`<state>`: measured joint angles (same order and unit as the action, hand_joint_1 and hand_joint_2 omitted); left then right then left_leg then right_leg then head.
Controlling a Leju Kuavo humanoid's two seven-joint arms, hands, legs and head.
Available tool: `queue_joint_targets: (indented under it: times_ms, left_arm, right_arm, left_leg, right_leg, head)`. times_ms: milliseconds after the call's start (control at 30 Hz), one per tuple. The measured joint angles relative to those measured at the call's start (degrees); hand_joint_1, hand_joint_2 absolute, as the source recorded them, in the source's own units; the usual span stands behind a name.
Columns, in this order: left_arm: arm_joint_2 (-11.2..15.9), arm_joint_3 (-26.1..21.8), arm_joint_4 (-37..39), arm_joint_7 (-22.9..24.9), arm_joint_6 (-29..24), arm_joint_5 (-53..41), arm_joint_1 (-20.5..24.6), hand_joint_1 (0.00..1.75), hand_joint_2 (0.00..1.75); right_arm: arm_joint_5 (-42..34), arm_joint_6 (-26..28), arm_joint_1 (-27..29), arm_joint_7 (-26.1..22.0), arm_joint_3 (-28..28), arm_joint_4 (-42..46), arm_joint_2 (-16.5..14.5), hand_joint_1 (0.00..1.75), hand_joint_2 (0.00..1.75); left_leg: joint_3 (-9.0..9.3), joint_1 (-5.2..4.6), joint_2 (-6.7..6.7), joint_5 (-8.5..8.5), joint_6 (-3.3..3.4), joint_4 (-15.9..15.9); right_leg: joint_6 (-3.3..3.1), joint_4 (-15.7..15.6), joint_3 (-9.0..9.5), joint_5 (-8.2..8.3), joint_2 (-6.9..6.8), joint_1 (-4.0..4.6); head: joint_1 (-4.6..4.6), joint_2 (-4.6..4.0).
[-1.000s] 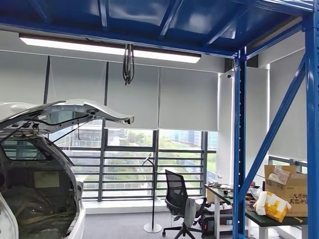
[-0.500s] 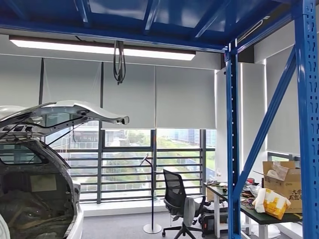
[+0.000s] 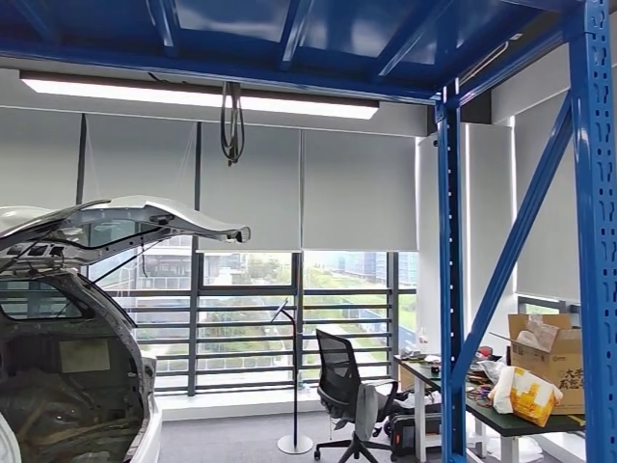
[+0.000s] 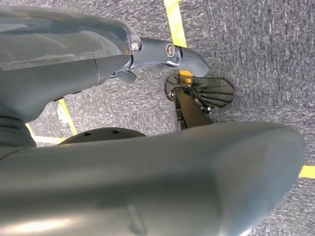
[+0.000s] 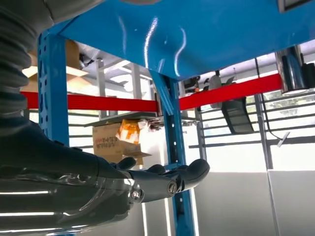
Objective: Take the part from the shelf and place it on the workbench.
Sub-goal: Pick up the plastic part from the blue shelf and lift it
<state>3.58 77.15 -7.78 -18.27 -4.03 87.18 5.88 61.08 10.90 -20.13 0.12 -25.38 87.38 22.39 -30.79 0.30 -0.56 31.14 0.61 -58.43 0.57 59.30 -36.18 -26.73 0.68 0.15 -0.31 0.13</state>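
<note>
part not visible to us, so weight, stiffness and grasp point stay unjudged; right robot hand (image 5: 163, 179) stretched out, grasping nothing, beneath the blue shelf (image 5: 178, 34); left robot hand (image 4: 163, 54) released over floor.

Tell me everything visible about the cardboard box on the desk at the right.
The cardboard box is brown, with dark printed characters on its side. Its top flaps stand open and crumpled pale packing material shows inside. It sits upright at the right end of a cluttered desk, behind the blue rack upright. A yellow and white bag lies just in front of it.
</note>
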Motion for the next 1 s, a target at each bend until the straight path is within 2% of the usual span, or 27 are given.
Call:
queue_joint_targets:
  times_ms: [200, 400, 500, 700, 1000]
  left_arm:
    - [0.01, 0.92, 0.0, 0.2, -0.01, -0.11, 0.33, 0.0, 0.0]
    - [0.26, 2.39, 0.0, 0.71, 0.03, -0.25, 1.27, 0.0, 0.0]
    - [0.43, 2.99, 0.0, 0.86, 0.03, -0.27, 1.34, 0.0, 0.0]
    - [0.84, 3.92, 0.0, 1.09, 0.03, -0.27, 1.84, 0.0, 0.0]
    - [1.41, 4.81, 0.0, 1.17, 0.03, -0.26, 2.12, 0.0, 0.0]
  right_arm:
    - [7.45, 1.19, -1.74, 1.13, -3.0, -6.33, -3.87, 0.0, 1.75]
    - [13.62, 2.96, -8.27, 4.68, -7.87, -19.93, -12.11, 0.0, 1.75]
    - [15.1, 4.21, -10.9, 5.97, -9.37, -25.27, -15.04, 0.0, 1.75]
    - [18.17, 4.95, -14.11, 8.59, -11.23, -32.22, -18.91, 0.0, 1.75]
    - [19.36, 5.44, -16.68, 9.52, -12.26, -37.15, -21.84, 0.0, 1.75]
  left_leg:
    - [-0.01, -0.05, 0.02, 0.0, 0.0, 0.0]
    - [0.08, -0.02, 0.13, -0.02, -0.06, 0.0]
    - [0.08, -0.01, 0.12, -0.04, -0.08, 0.0]
    - [0.08, -0.02, 0.12, -0.03, -0.08, 0.0]
    - [0.07, -0.07, 0.12, -0.03, -0.08, 0.0]
  right_leg:
    - [0.0, 0.0, 0.02, 0.01, 0.0, -0.07]
    - [-0.05, 0.02, 0.02, 0.04, 0.11, -0.06]
    - [-0.05, 0.04, 0.02, 0.04, 0.09, -0.05]
    - [-0.05, 0.05, 0.02, 0.04, 0.1, -0.05]
    - [-0.05, 0.04, 0.02, 0.04, 0.09, -0.07]
  head:
    - [0.0, 0.0]
    - [0.0, 0.0]
    - [0.0, 0.0]
    - [0.0, 0.0]
    - [0.0, 0.0]
